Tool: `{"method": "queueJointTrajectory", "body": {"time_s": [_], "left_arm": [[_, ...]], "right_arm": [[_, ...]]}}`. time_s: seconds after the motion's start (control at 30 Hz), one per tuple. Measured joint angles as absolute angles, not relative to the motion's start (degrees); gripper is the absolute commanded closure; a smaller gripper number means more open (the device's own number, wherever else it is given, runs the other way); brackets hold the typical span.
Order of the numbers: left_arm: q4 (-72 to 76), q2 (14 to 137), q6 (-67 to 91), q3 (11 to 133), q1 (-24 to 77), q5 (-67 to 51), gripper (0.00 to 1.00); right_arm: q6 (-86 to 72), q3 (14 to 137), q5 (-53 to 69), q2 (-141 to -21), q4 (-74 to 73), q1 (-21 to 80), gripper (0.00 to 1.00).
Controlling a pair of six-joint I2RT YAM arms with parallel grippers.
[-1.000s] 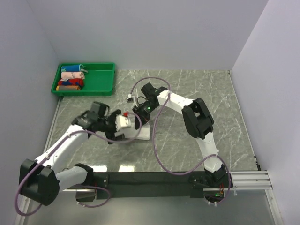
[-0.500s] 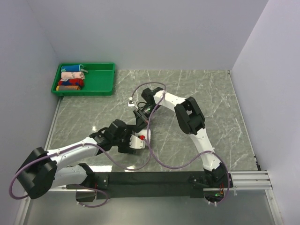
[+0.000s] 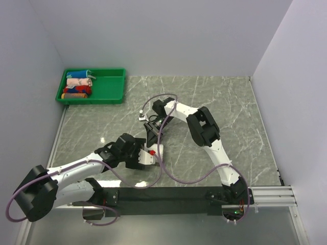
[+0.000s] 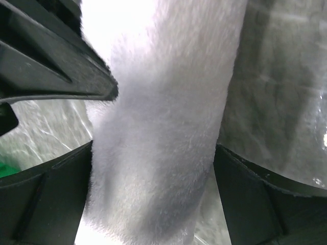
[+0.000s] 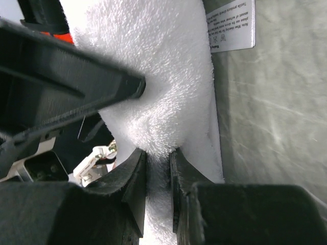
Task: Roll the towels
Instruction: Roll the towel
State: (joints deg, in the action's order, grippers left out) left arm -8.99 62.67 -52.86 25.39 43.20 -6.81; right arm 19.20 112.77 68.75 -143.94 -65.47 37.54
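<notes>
Right claw (image 5: 157, 158): clamped on a fold of your white towel (image 5: 153, 61).
Left claw (image 4: 153, 168): spread wide, straddling the towel.
Risk: tug unevenly and it may unwind.

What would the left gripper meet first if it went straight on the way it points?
The towel: it fills the gap between the open fingers of the left gripper, so contact likely comes at once.

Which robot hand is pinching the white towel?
The right gripper: a fold of the towel is squeezed between its nearly closed fingers. The left gripper only straddles the towel, jaws wide open.
</notes>
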Motion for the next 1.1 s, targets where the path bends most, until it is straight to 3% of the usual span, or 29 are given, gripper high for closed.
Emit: {"method": "queueJointTrajectory", "body": {"time_s": [0.9, 1.1], "left_arm": [[-21.76, 54.33, -51.79, 24.12, 40.42, -11.16, 0.04], [-22.22, 57.76, -51.68, 25.58, 40.14, -12.27, 0.20]], "right_arm": [[14.35, 112.92, 64.62, -144.27, -65.36, 42.52, 1.00], [14.06, 113.62, 64.36, -144.90, -66.11, 42.68, 1.00]]}}
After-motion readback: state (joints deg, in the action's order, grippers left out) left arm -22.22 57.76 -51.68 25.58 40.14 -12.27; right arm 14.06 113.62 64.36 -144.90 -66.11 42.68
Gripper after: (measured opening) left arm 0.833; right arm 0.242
